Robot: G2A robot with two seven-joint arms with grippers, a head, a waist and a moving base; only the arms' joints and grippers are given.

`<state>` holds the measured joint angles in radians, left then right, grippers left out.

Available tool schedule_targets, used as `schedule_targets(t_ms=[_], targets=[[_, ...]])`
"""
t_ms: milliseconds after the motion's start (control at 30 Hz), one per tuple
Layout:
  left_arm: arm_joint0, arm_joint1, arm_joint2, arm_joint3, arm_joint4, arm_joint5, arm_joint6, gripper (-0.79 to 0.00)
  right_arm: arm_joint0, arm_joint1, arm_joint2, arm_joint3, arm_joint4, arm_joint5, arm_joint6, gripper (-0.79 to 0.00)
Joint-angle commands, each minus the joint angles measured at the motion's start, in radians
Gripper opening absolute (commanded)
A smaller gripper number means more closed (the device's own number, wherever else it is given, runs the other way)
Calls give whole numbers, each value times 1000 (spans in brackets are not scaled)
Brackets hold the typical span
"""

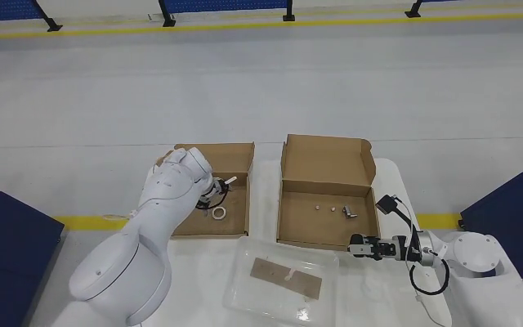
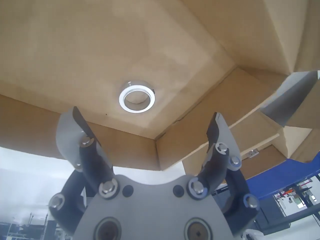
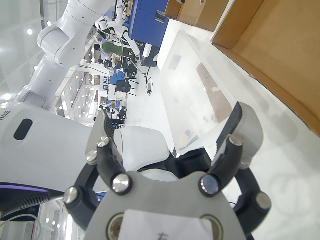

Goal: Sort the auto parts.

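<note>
Since the ring (image 2: 137, 99) lies flat near the left box's (image 2: 37, 128) front edge, the wide-open, empty left gripper (image 2: 145, 112) hangs close above it, the right gripper (image 3: 169, 111), also wide, well apart.

Little print shows, and none of it reads in full. In the right wrist view, a white paper label (image 3: 162, 222) sits on the grey metal mounting plate (image 3: 160, 196) behind the right arm's jaws. It carries a dark mark cut off by the frame edge. In the room behind, a white wall panel (image 3: 105, 86) bears a few dark capital letters, part of a name.
</note>
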<state>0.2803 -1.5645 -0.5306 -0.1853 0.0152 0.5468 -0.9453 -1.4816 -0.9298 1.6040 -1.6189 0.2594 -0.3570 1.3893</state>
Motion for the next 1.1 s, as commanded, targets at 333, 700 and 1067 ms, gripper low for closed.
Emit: schedule_targets(t_ms=[333,700,1067], targets=[[-1,18,-15,-20,-5,-91,-51,0,0,0,0,0,0,0,0,0],[4,19,-21,-25,-14,-102,-39,0,0,0,0,0,0,0,0,0],[114,99,-164,-186,-177,-544,2,0,0,0,0,0,0,0,0,0]])
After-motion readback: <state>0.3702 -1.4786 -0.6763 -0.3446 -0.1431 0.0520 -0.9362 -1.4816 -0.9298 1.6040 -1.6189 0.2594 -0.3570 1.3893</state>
